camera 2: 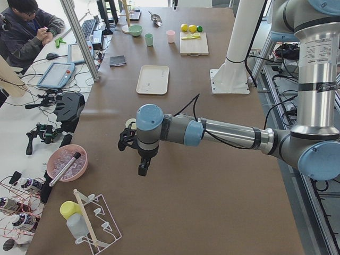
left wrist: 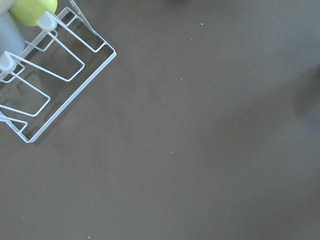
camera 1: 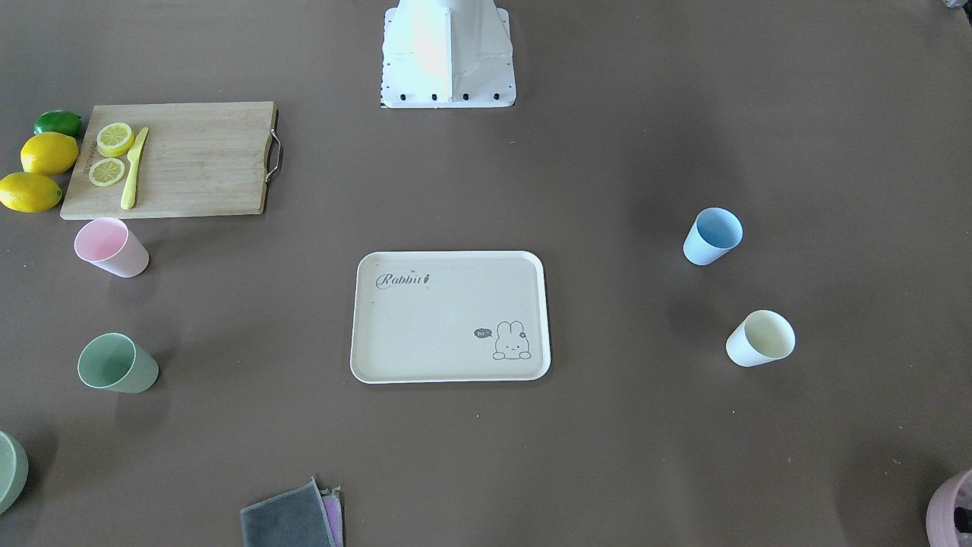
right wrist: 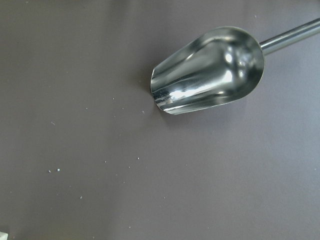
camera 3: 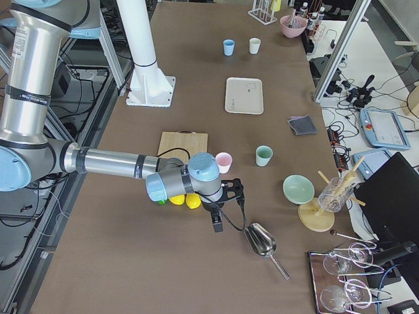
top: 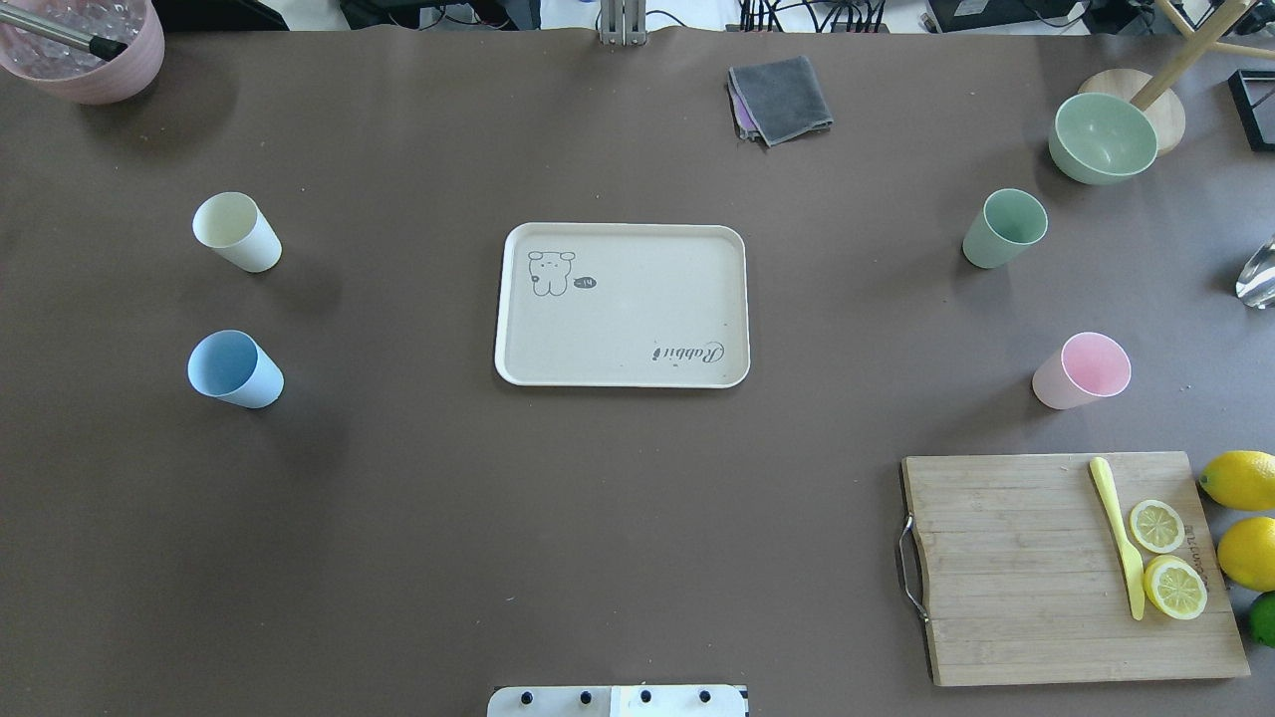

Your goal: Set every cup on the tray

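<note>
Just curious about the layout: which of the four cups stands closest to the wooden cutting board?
The pink cup, just off the cutting board. The green cup is farther; the blue cup and cream cup stand beyond the tray.

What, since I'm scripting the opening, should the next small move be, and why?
Probably swing the right gripper toward the pink cup, seemingly the cup nearest it; the tray holds nothing yet, and that gripper hangs near the scoop.
</note>
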Robot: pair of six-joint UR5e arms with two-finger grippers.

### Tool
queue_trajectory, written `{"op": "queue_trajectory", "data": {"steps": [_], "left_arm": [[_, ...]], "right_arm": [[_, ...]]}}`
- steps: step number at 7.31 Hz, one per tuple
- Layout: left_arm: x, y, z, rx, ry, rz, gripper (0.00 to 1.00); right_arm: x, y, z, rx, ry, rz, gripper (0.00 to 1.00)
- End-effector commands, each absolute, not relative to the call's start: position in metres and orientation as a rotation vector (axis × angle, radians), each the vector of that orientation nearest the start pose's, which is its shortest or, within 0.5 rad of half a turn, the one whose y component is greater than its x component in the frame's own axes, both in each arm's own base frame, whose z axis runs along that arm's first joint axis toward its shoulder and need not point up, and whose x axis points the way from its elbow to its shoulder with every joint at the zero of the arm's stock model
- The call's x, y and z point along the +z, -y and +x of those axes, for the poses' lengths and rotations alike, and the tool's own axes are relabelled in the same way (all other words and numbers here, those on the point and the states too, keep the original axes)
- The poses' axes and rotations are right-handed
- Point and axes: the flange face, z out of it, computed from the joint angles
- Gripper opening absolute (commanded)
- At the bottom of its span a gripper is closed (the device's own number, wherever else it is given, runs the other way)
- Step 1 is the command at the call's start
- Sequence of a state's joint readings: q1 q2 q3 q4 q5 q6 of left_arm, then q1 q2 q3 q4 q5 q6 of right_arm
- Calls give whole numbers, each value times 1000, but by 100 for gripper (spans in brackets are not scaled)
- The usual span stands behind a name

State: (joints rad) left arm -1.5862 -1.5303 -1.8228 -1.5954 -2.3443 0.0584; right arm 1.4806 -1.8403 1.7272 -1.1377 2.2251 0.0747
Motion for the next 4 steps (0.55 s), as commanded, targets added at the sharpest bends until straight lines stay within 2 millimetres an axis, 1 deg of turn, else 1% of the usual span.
{"op": "queue_trajectory", "data": {"steps": [1, 2, 3, 4], "left_arm": [[522, 497, -73, 178, -745, 377, 98], [524, 516, -73, 154, -740, 419, 98], [516, 514, -73, 172, -747, 468, 98], [529, 515, -68, 198, -790, 500, 98]], "right_arm": [[631, 405, 39, -120, 686, 388, 100], [603, 432, 36, -75, 706, 426, 100], [594, 441, 34, -79, 714, 446, 100], [595, 439, 33, -82, 722, 443, 100]]}}
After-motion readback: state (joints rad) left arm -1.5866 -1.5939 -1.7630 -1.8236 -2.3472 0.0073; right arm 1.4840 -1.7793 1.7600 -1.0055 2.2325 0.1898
